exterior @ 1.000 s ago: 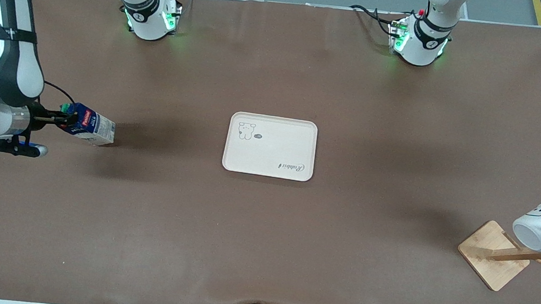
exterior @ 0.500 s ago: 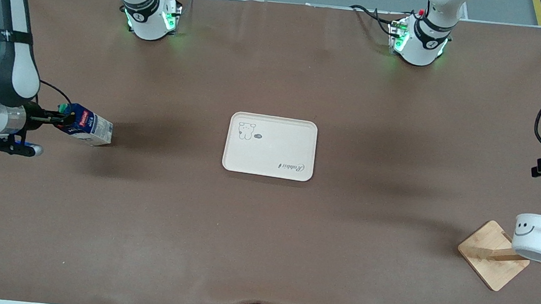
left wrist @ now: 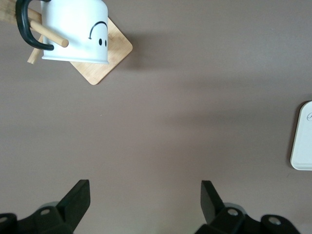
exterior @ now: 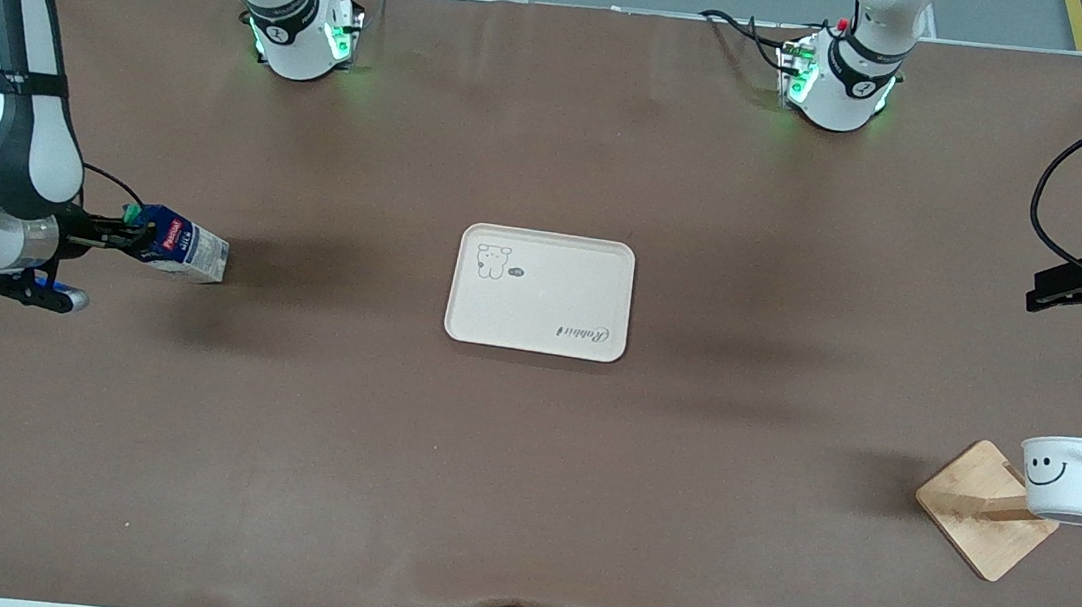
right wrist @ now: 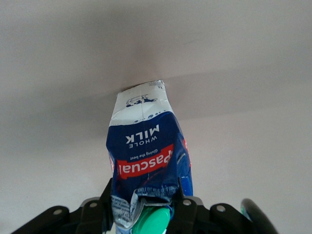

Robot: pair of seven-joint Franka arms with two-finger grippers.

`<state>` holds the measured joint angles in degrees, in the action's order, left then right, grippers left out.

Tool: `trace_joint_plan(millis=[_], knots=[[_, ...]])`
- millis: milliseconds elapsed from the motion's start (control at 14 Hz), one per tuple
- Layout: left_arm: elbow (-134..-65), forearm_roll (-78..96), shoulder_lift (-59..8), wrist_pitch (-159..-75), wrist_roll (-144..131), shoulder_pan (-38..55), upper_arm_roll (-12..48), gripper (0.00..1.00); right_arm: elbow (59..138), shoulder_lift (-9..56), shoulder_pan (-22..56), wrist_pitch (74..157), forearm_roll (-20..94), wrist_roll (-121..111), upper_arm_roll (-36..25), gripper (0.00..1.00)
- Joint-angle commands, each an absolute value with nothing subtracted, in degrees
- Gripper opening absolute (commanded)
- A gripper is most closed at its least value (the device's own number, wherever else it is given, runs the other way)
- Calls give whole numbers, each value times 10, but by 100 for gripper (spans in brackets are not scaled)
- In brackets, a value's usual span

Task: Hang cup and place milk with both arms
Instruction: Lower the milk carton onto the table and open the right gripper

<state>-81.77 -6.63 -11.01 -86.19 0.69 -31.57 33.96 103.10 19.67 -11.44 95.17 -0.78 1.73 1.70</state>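
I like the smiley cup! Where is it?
The cup hangs by its black handle on a peg of the wooden rack, at the left arm's end of the table, nearer the front camera than the white tray.

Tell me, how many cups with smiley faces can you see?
1. The cup hangs by its handle on the wooden rack at the left arm's end of the table; none other shows.
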Motion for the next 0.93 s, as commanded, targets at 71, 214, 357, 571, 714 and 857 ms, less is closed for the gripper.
trace_joint_plan(millis=[71,214,357,571,714,857], knots=[[-820,-69,-102,-855,4,-323,354,100,1050,192,-114,957,-15,-6,25,100],[-818,-72,-102,-855,4,-323,358,100,1050,192,-115,952,-15,-60,26,100],[-817,-71,-102,-855,4,-323,361,100,1042,192,-114,952,-15,-79,26,100],[-815,-69,-102,-855,8,-323,369,100,953,191,-97,909,-32,-159,26,100],[-813,-69,-101,-855,6,-323,378,100,870,192,-100,835,-32,-259,25,100],[-813,-70,-101,-855,7,-323,378,100,792,191,-95,745,-33,-237,25,100]])
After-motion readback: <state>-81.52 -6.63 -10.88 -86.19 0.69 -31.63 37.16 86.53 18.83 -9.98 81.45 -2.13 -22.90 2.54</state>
